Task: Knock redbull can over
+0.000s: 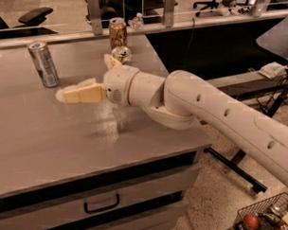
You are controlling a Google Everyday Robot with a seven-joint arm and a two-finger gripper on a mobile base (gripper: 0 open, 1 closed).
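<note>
The redbull can (43, 63), slim, silver and blue, stands upright on the grey table (48, 142) at the far left. My gripper (64, 95) points left, low over the table, just right of and a little nearer than the can, not touching it. The white arm (206, 109) reaches in from the right.
An orange-brown patterned can (118, 33) stands at the table's far edge. A wider white can (121, 54) stands just behind my wrist. A small bottle (137, 21) is on the ledge behind. A wire basket (263, 220) sits on the floor at the lower right.
</note>
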